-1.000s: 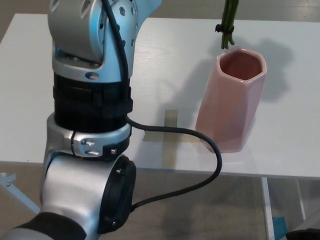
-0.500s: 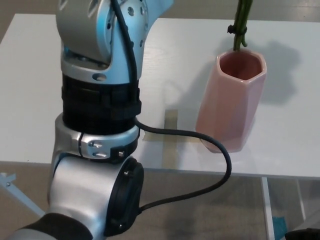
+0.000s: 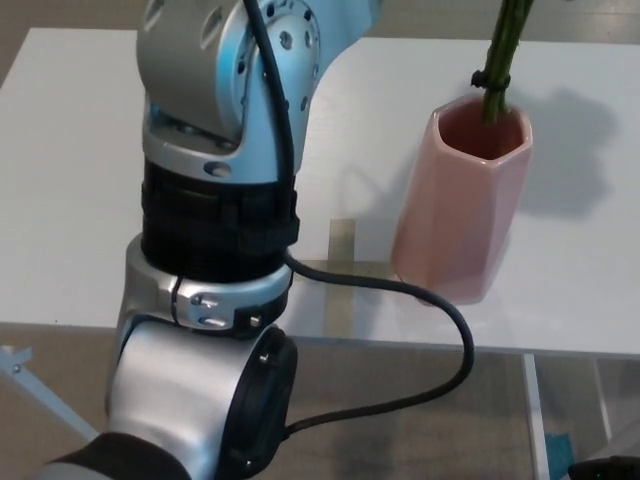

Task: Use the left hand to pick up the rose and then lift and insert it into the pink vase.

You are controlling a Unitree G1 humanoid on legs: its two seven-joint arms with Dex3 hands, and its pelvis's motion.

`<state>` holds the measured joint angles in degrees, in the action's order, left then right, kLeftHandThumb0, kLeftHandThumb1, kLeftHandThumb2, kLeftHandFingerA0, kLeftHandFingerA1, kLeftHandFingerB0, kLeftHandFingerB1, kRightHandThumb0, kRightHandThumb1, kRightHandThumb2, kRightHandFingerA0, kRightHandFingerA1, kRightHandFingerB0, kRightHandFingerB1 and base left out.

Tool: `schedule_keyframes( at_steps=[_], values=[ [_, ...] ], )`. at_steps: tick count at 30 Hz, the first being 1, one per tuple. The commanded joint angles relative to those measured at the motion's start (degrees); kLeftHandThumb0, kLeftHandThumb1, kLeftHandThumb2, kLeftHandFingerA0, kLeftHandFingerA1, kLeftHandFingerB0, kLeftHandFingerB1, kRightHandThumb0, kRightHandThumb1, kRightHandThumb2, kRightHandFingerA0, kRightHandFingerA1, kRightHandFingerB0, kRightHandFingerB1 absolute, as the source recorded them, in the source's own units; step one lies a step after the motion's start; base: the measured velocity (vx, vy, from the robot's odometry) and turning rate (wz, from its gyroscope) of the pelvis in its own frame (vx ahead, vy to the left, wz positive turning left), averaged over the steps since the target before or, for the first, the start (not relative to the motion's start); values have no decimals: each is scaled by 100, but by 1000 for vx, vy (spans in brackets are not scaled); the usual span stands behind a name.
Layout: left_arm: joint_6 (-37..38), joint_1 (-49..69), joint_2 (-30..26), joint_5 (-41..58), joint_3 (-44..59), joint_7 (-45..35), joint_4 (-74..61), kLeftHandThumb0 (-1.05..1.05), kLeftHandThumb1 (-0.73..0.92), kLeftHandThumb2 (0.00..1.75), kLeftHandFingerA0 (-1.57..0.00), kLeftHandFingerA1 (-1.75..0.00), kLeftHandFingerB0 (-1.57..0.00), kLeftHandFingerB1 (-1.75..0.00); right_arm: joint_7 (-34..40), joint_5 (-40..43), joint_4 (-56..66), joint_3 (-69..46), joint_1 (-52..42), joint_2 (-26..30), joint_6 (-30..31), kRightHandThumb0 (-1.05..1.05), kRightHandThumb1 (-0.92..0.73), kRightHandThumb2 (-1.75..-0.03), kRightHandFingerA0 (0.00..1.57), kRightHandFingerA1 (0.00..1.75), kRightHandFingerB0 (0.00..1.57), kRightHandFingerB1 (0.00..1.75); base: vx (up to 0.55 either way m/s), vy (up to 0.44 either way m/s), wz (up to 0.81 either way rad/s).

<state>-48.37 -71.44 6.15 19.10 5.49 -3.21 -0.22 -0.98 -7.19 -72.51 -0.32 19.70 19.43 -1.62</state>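
Observation:
A pink faceted vase (image 3: 465,210) stands upright on the white table (image 3: 80,180), right of centre. The rose's green stem (image 3: 502,55) hangs down from the top edge of the picture, and its lower end sits just inside the vase's mouth. The flower head is out of the picture. My left arm (image 3: 220,200), silver with a black band, fills the left foreground and rises out of the top of the frame, so its hand is hidden. A bit of my right arm shows in the bottom right corner.
A strip of tan tape (image 3: 342,245) marks the table just left of the vase. A black cable (image 3: 440,310) loops from my arm past the vase's base. The table's front edge (image 3: 560,352) runs close below the vase.
My left arm has shifted to the right. The stem has moved right and down with it, from above and left of the vase's mouth to its tip inside the mouth.

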Motion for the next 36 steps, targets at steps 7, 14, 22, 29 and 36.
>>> schedule_keyframes(
  at_steps=[7, 14, 22, 29, 36],
  values=[
    [141, 308, -28, -7, -269, -78, -75, -17, 84, 67, -92, -141, -88, -73, -57, -22, -27, -28, -1, 3, 69, -37, -65, -60, 57, 40, 62, 41, 0, 0, 0],
    [223, 455, -60, -122, -498, -59, -91, -17, 84, 66, -93, -139, -86, -78, -67, -29, -40, -35, 32, 6, 85, -37, -65, -60, 57, 40, 61, 41, 0, 0, 0],
    [349, 522, -5, -164, -596, 1, 30, -17, 85, 65, -94, -138, -83, -84, -55, -12, -41, -70, 50, 0, 93, -38, -65, -60, 57, 40, 59, 40, 0, 0, 0],
    [482, 615, -20, -222, -675, -40, 115, -17, 84, 66, -93, -139, -83, -83, -70, -61, -15, -15, 66, 2, 81, -38, -65, -60, 57, 40, 61, 41, 0, 0, 0],
    [574, 825, 34, -269, -754, -1, 97, -17, 84, 66, -90, -139, -82, -83, -85, -54, -9, -46, 65, 4, 71, -38, -65, -60, 58, 40, 63, 42, 0, 0, 0]
  ],
)
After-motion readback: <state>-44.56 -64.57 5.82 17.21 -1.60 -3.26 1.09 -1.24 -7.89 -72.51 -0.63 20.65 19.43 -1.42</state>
